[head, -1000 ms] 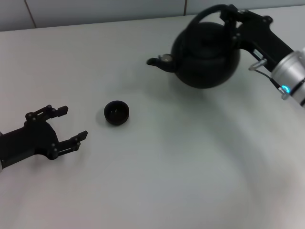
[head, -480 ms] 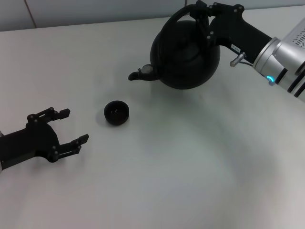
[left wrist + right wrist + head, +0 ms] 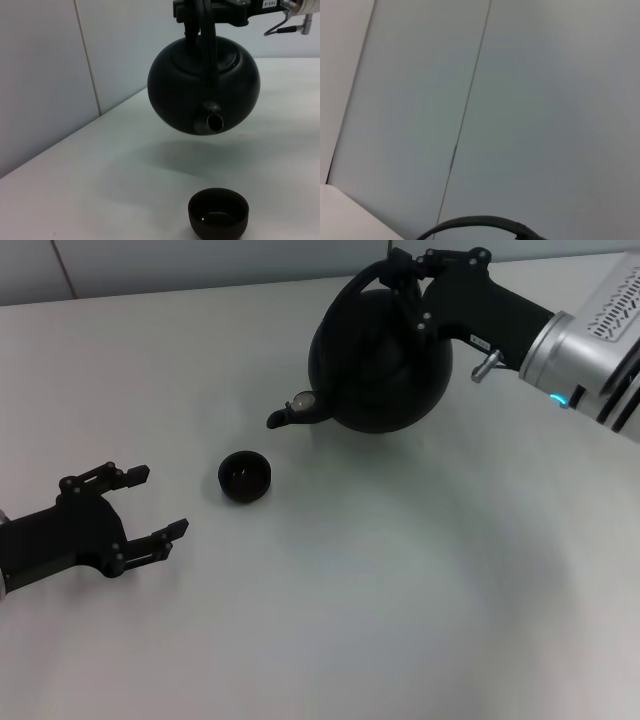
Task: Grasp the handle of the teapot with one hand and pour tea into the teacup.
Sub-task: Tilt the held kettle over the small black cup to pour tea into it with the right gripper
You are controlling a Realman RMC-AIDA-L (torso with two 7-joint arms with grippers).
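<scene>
Hanging above the table [image 3: 330, 620], the teapot [image 3: 380, 365] dangles by its handle [image 3: 362, 278] from the clamped right end effector [image 3: 405, 275].
Teacup [image 3: 245, 477] near the spout is empty; left end effector [image 3: 140, 502] spread, empty.

the teapot [image 3: 380, 365] hangs above the table [image 3: 350, 620], toward its far edge and right of centre, its spout [image 3: 290, 415] pointing left and forward. the right gripper [image 3: 415, 280] is clamped on the handle [image 3: 372, 275] from the right. the teacup [image 3: 245, 476] sits on the table nearer and left of the spout, apart from it. the left gripper [image 3: 140, 502], spread wide, lies near the left edge, left of the cup.
</scene>
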